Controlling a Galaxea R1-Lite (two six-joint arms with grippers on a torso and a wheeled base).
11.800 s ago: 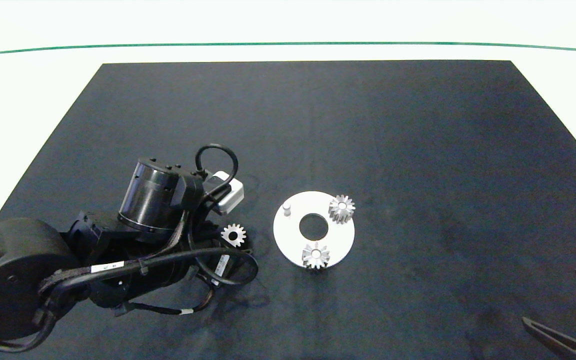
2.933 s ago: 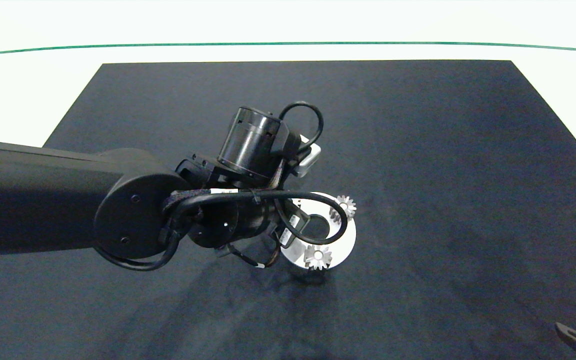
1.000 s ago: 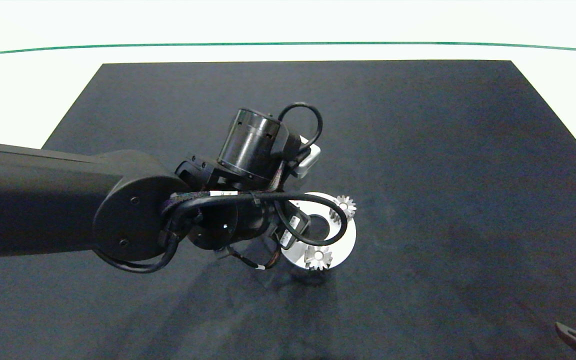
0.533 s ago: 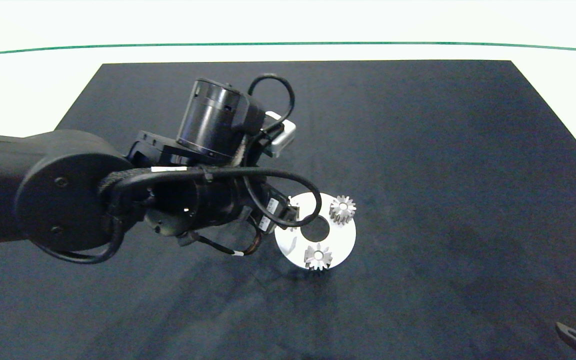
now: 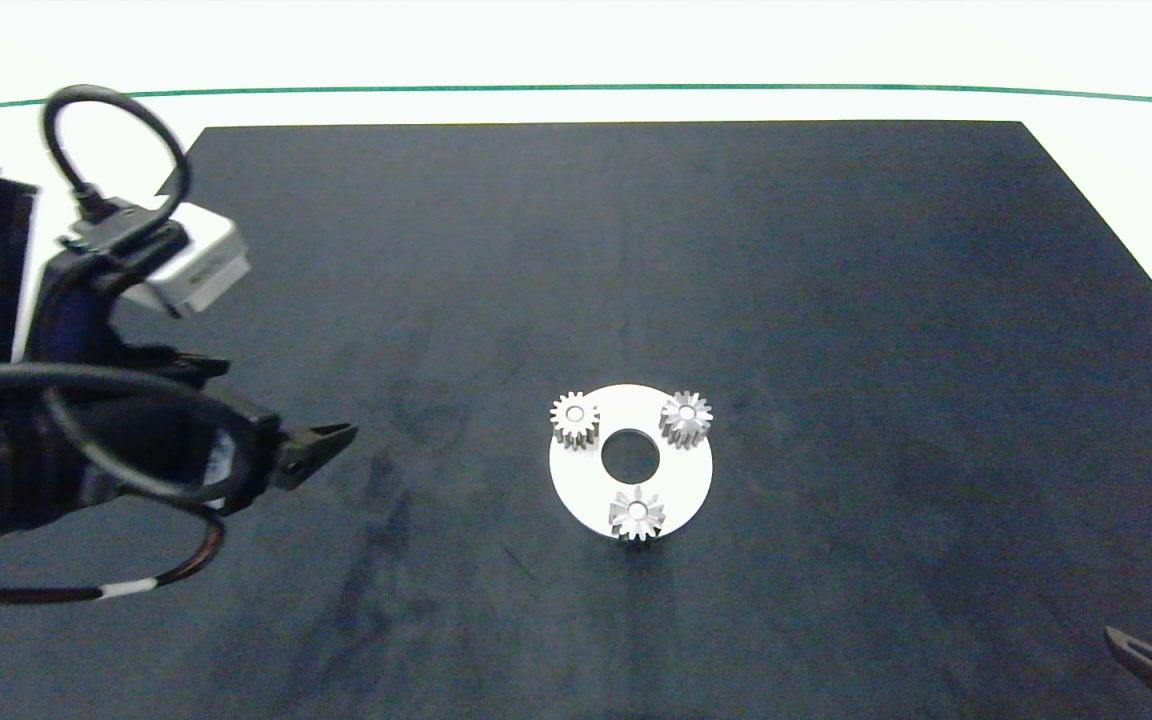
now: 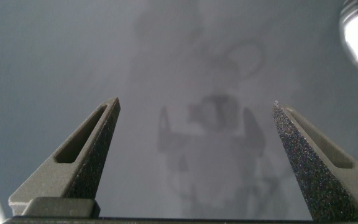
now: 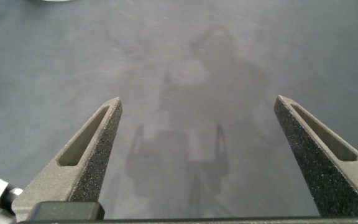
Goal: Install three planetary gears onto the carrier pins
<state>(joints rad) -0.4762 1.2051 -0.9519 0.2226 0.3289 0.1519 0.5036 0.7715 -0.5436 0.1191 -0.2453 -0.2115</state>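
Planetary gears: in the head view we see all three seated on the white disc (image 5: 676, 480), one far-left (image 5: 574, 417), one far-right (image 5: 685, 417), one nearest the camera (image 5: 635, 513).
Carrier pins: we see only pale pin tips in each gear's centre hole.
Left gripper (image 6: 194, 155): its own wrist view shows us fingers spread wide over bare black mat (image 5: 836, 300), holding nothing; the head view places it well left of the disc.
Right gripper (image 7: 197, 152): fingers wide apart, empty; in the head view we see just a fingertip at the near right corner.
Obstruction: nothing covers the disc.
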